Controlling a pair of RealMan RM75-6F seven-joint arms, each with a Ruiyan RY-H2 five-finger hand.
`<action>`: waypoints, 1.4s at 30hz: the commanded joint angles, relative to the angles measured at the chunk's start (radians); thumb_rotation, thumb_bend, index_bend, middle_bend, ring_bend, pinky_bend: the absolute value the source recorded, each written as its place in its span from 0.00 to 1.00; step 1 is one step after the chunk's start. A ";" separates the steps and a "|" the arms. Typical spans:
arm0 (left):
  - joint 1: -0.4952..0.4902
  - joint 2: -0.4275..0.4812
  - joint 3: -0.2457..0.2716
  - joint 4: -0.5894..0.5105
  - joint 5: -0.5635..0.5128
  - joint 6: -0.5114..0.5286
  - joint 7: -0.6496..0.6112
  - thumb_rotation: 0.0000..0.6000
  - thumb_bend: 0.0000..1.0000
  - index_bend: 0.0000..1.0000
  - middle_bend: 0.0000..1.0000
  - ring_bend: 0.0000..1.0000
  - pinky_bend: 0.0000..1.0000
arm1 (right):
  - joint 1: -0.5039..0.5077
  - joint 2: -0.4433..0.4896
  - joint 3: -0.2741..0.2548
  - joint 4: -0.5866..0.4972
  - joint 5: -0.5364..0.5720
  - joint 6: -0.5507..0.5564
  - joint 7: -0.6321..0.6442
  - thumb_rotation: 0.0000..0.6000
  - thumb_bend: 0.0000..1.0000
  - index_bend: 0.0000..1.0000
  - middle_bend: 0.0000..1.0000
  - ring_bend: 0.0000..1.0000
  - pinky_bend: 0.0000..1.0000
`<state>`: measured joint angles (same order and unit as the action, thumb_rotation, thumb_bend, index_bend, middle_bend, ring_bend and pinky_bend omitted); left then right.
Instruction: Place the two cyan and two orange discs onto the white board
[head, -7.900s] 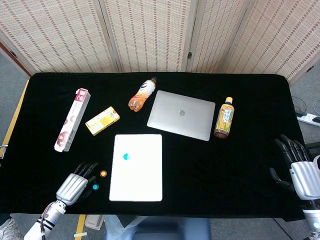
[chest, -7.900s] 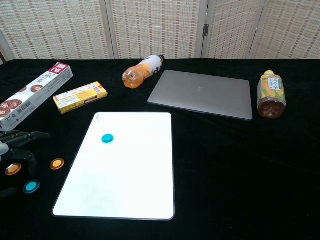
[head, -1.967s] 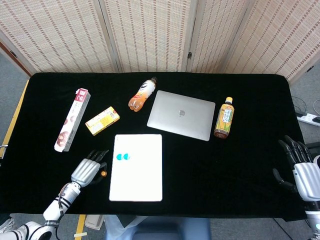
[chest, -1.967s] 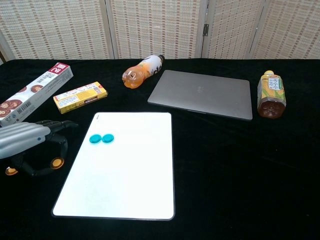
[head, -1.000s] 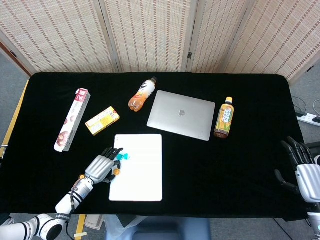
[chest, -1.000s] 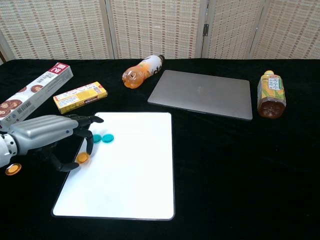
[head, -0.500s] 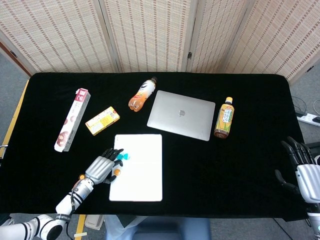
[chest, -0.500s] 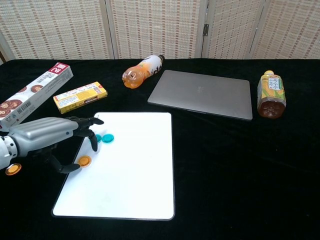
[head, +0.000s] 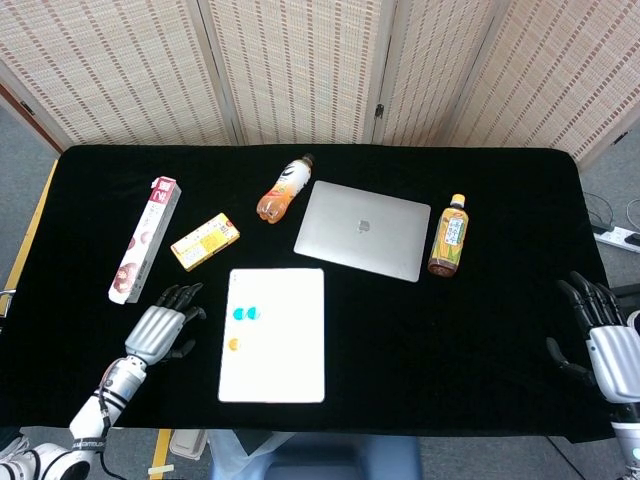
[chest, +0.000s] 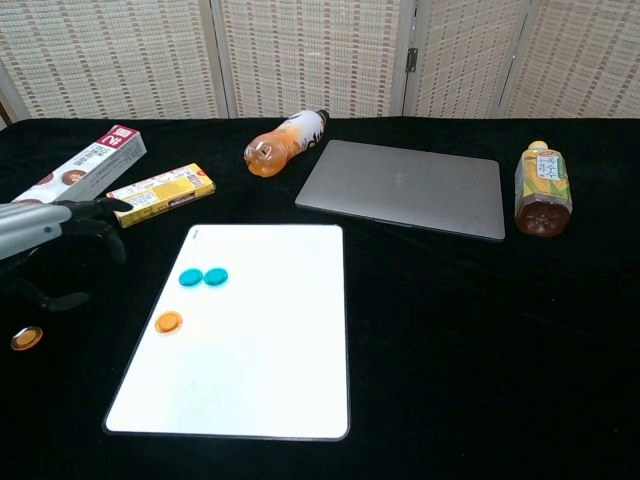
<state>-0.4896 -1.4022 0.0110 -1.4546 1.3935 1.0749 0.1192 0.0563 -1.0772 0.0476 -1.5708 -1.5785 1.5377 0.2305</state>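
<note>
An Apple logo is seen on the closed silver laptop (head: 362, 230); the print on the long biscuit box (head: 145, 238), the yellow box (head: 205, 241) and the two bottle labels cannot be read. Two cyan discs (chest: 203, 277) and one orange disc (chest: 168, 322) lie on the white board (chest: 260, 350). A second orange disc (chest: 26, 338) remains on the black tabletop (head: 470, 330). The left hand (head: 160, 330), over the board half a second ago, has been drawn back left, released and empty. The right hand (head: 603, 345) is held open and empty.

Bare table (chest: 480, 340) right of white board (chest: 260, 350); laptop (chest: 405, 188) and bottles (chest: 541, 190) crowd behind.
</note>
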 joint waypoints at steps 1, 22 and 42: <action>0.029 0.008 0.023 0.015 0.002 0.016 -0.009 1.00 0.41 0.38 0.03 0.00 0.00 | 0.003 -0.001 0.000 0.001 -0.002 -0.002 0.000 1.00 0.43 0.00 0.00 0.00 0.00; 0.130 -0.044 0.051 0.131 -0.002 0.049 -0.066 1.00 0.41 0.41 0.03 0.00 0.00 | 0.015 0.002 0.001 -0.010 -0.009 -0.009 -0.011 1.00 0.43 0.00 0.00 0.00 0.00; 0.146 -0.069 0.045 0.161 0.008 0.028 -0.069 1.00 0.41 0.44 0.03 0.00 0.00 | 0.011 0.004 -0.002 -0.012 -0.009 -0.001 -0.009 1.00 0.43 0.00 0.00 0.00 0.00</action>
<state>-0.3434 -1.4714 0.0565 -1.2932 1.4012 1.1026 0.0503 0.0670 -1.0735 0.0454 -1.5825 -1.5876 1.5362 0.2213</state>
